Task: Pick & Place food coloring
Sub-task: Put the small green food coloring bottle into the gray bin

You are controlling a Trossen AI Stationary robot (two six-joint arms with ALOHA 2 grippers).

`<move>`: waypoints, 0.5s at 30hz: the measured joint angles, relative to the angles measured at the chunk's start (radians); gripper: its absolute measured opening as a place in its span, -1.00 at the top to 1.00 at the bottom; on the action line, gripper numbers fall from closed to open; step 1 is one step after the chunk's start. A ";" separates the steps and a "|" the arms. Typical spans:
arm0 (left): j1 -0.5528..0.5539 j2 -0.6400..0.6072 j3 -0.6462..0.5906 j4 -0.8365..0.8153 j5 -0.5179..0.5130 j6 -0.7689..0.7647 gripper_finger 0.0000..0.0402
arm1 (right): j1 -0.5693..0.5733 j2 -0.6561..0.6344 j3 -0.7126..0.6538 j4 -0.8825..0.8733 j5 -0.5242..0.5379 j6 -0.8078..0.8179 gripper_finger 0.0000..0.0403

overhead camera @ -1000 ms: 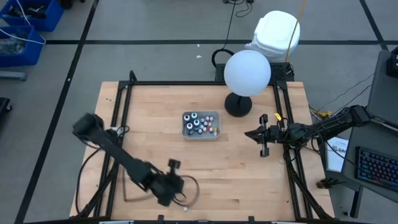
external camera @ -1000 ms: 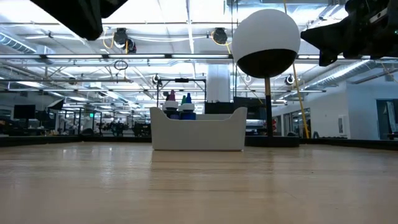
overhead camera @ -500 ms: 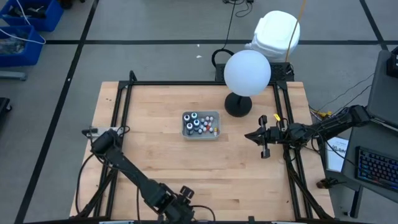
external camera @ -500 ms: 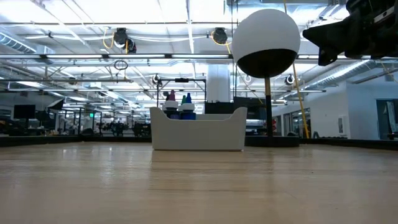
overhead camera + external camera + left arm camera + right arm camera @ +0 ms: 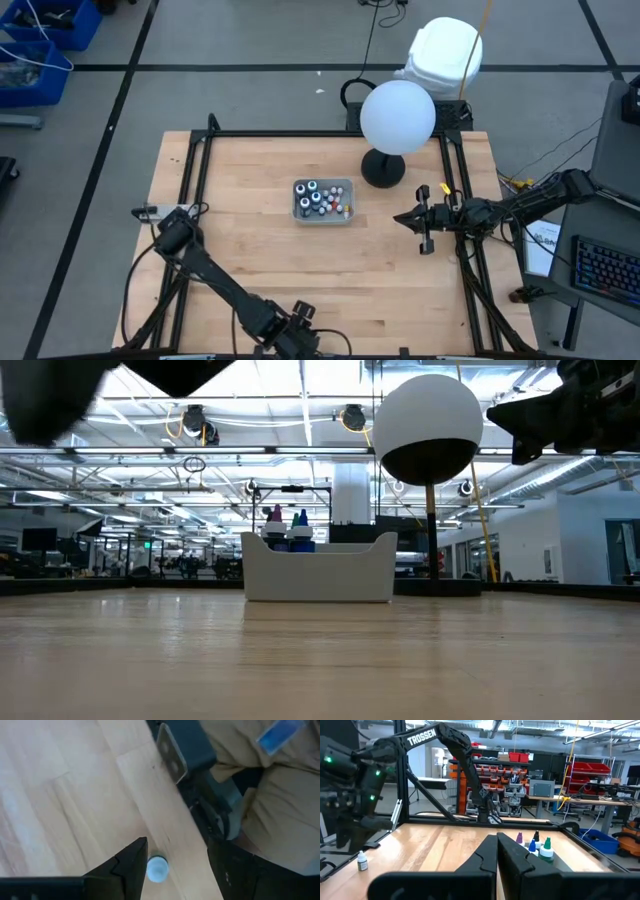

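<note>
**Food coloring bottle about to be picked at table's near edge**

Food coloring bottle (image 5: 157, 868), white cap, stands on the table (image 5: 250, 250) at the near edge, between the fingers of the left tool (image 5: 175, 865), which has just sprung wide from nearly shut and grips nothing. Likely an approach: tool opened on the way down, pick due. Mid-table, the grey tray (image 5: 322, 201) holds the rest of the bottles. At the right edge, the right tool (image 5: 422, 222) waits, fully closed and empty.

Overhead looks down; low camera level; both share tray (image 5: 322, 201).
</note>
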 joint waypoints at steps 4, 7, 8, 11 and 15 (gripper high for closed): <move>0.000 0.006 0.000 -0.002 -0.028 -0.023 -0.04 | 0.000 0.000 0.000 0.000 0.000 0.009 1.00; 0.000 0.006 0.000 -0.009 -0.033 -0.036 -0.04 | 0.000 0.000 0.000 0.000 0.000 0.010 1.00; 0.000 0.006 0.000 -0.018 -0.029 -0.043 -0.04 | 0.000 0.000 0.000 0.000 0.000 0.010 1.00; 0.000 0.006 0.000 -0.038 0.012 -0.084 -0.04 | 0.000 0.000 0.000 0.001 0.000 0.010 1.00; -0.001 0.006 0.000 -0.047 0.014 -0.131 -0.04 | 0.000 0.000 0.000 0.004 0.000 0.009 1.00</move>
